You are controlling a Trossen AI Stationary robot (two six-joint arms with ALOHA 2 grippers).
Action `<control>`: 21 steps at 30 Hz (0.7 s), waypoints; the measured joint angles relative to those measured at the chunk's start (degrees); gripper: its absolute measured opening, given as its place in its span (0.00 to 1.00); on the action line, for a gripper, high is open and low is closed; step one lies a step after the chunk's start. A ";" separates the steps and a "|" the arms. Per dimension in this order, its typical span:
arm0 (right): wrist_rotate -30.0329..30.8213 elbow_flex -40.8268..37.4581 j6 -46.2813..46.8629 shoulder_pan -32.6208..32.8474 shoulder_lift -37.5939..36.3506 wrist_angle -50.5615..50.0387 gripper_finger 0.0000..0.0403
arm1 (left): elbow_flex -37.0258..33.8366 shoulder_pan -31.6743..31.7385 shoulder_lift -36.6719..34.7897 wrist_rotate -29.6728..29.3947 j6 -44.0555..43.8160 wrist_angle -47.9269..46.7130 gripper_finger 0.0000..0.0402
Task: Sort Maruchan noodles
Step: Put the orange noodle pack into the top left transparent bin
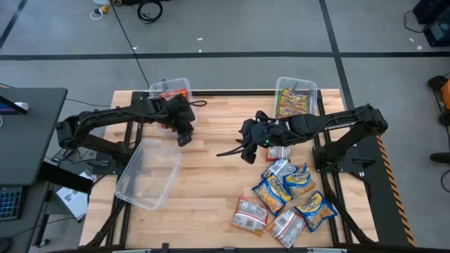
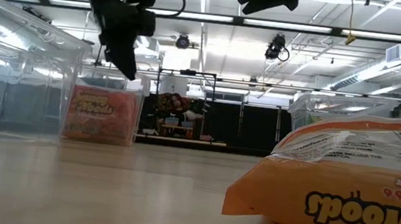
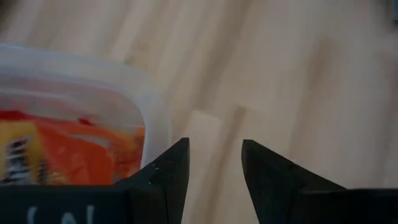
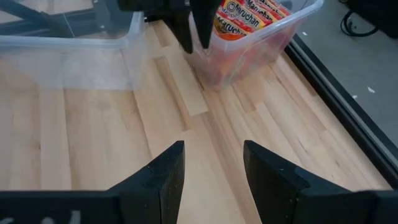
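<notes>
Nearest, an orange packet lies among roughly eight unsorted noodle packets at near right; orange ones fill the far-left bin, others the far-right bin; the near-left bin looks empty. Left gripper and right gripper hover, jaws parted, holding nothing; sorting seems about half done.
</notes>
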 joint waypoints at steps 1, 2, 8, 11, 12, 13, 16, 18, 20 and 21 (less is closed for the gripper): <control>-0.02 0.00 0.52 0.09 0.00 -0.05 0.42 | 0.01 0.56 -0.04 -1.72 -0.19 -0.33 0.38; -0.02 0.00 0.83 0.14 0.00 -0.24 0.42 | 0.07 1.30 -0.05 -2.86 -0.23 -0.94 0.38; 0.20 0.00 2.95 0.64 0.00 -5.44 0.42 | 0.15 5.47 -3.01 -3.49 -0.76 -8.60 0.38; 0.24 -0.02 5.25 0.98 0.00 -10.14 0.42 | 0.15 6.24 -5.95 -4.98 -0.84 -11.10 0.38; 0.24 -0.02 6.14 1.17 0.00 -11.72 0.42 | 0.15 6.29 -7.16 -5.52 -1.39 -11.97 0.38; 0.22 -0.02 6.90 1.31 0.00 -13.16 0.42 | 0.13 6.28 -8.26 -6.23 -1.92 -12.49 0.38; 0.12 -0.02 8.65 2.18 -0.01 -16.32 0.42 | 0.04 6.26 -12.58 -5.92 -4.16 -12.44 0.38; -0.01 -0.04 10.07 2.73 0.09 -18.07 0.42 | 0.07 6.00 -15.24 -2.77 -4.38 -12.31 0.38; -0.02 -0.27 11.71 3.05 0.31 -19.22 0.42 | 0.07 5.30 -17.38 -0.49 -3.32 -12.30 0.38; -0.02 -0.95 12.79 3.14 0.33 -19.43 0.42 | 0.07 4.85 -18.30 -0.06 -2.84 -12.36 0.38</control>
